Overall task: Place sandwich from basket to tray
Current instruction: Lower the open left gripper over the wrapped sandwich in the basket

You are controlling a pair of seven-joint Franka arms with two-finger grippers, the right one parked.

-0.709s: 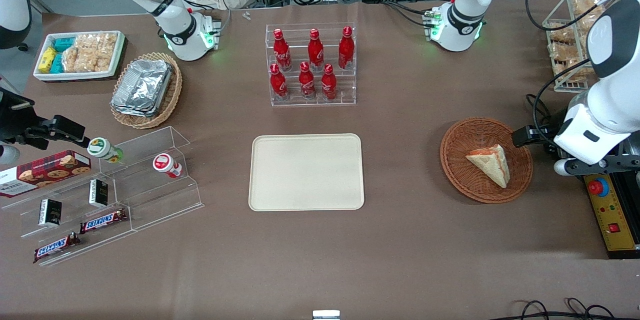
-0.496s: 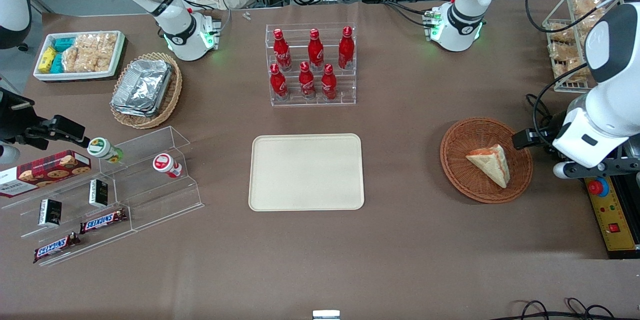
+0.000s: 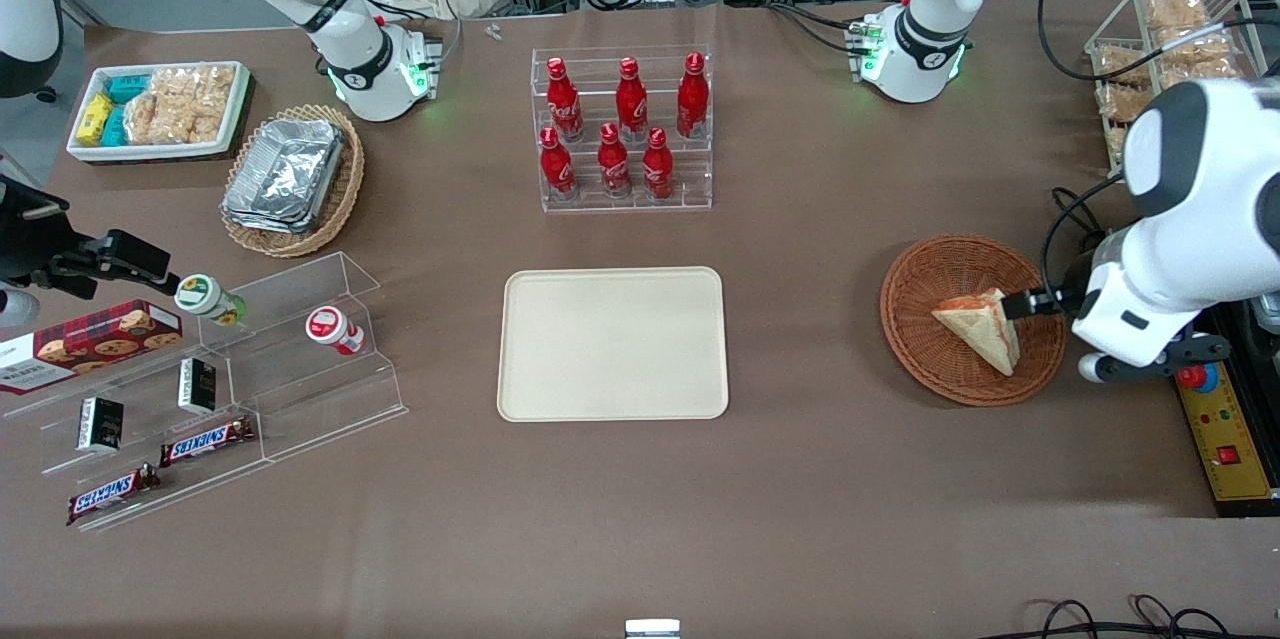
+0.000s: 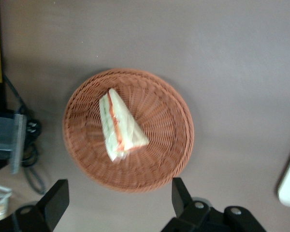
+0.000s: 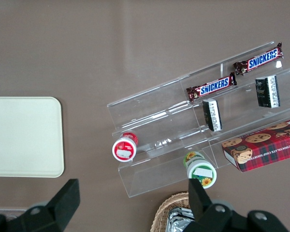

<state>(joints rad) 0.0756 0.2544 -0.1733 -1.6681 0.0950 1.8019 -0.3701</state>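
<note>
Surface: brown bench [image 3: 820, 479], bare between tray and basket.
Sandwich [image 3: 982, 327]: in basket [image 3: 925, 284], right of centre frame; long axis diagonal, tip toward tray [image 3: 613, 343].
Gripper [image 4: 117, 203]: above basket's rim, working arm's end; jaws wide apart, holding nothing.
Tray: centre frame, surface bare.

The sandwich [image 3: 982, 327] lay in the basket [image 3: 930, 281] at mid-right of the frame. The gripper [image 3: 1030, 303] hung at the basket's right rim, just beside the sandwich. The tray [image 3: 613, 343] sat at center, below 6 red bottles [image 3: 622, 127].
</note>
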